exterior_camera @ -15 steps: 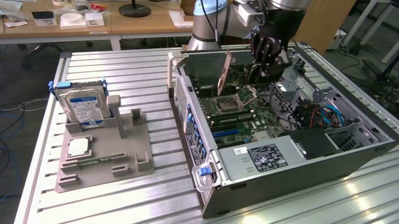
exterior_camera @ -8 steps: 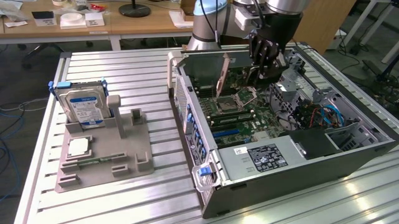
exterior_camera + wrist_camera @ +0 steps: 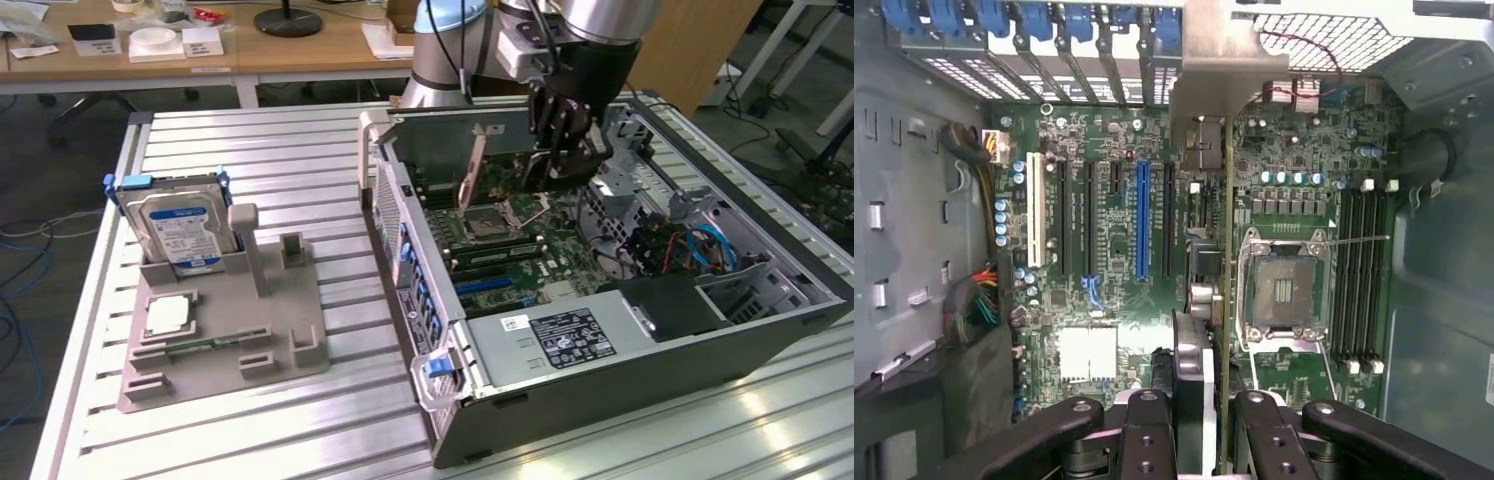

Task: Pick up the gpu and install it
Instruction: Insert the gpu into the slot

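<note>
Black gripper is clamped on the gpu, held edge-on over the green motherboard inside the open case.

Arm: silvery-grey metal cylinders, smooth and glossy; pale blue cap on one joint housing. Black cable down the wrist, past a small white-grey block. Gripper: matte black throughout, fingers of rounded linked bars, outer links long and curved, inner links short and blocky; round pivot pins and small recessed screw holes at the hinges.
</note>
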